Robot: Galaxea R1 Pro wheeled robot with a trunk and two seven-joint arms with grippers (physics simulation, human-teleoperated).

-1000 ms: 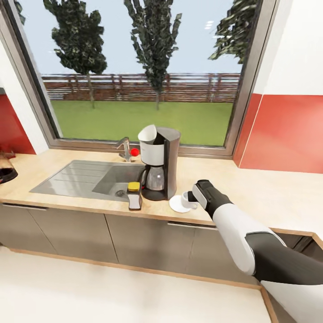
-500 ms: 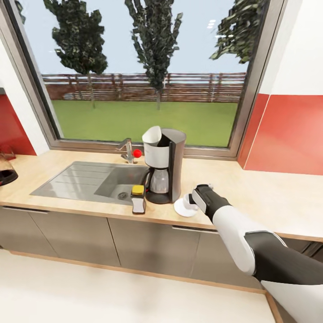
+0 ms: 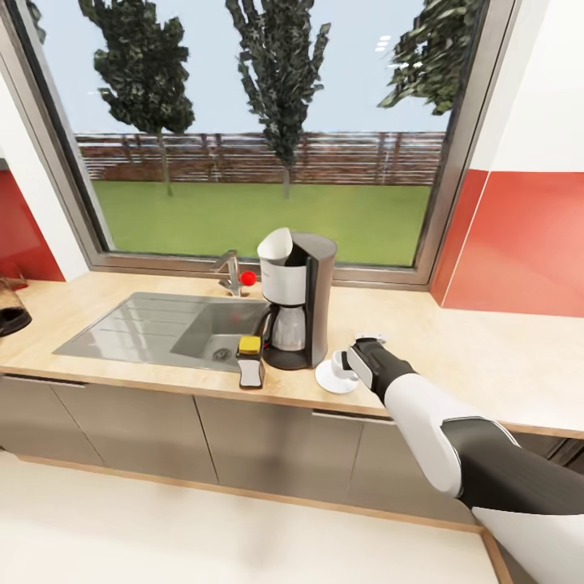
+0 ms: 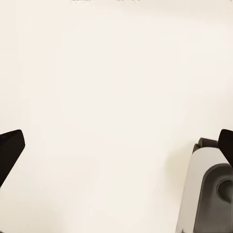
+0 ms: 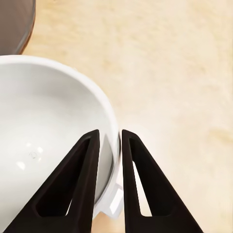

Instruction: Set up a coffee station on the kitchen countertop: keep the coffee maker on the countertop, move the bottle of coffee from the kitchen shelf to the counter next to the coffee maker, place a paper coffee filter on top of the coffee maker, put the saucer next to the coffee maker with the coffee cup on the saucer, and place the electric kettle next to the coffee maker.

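On the long beige wood-look table (image 3: 487,357), our right gripper (image 3: 350,364) pinches the tiny white cup's (image 3: 341,362) rim between narrow fingers (image 5: 82,179), seating it on the small round white saucer (image 3: 329,379) right of the tall grey coffee maker (image 3: 296,298).

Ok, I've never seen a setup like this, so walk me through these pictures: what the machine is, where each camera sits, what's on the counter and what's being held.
This is a simulated two-armed wheeled robot steered by a person. The wide picture comes from its head camera, looking down over the kitchen countertop. The other two come from cameras near each arm's end effector.

On the counter stand the coffee maker, with the paper coffee filter on top. The bottle of coffee stands upright beside the sink. The saucer carries the coffee cup.

The right end effector pinches the cup's rim between its dark fingers. The left wrist picture shows a pale surface, with its finger tips far apart at the edges, holding nothing.
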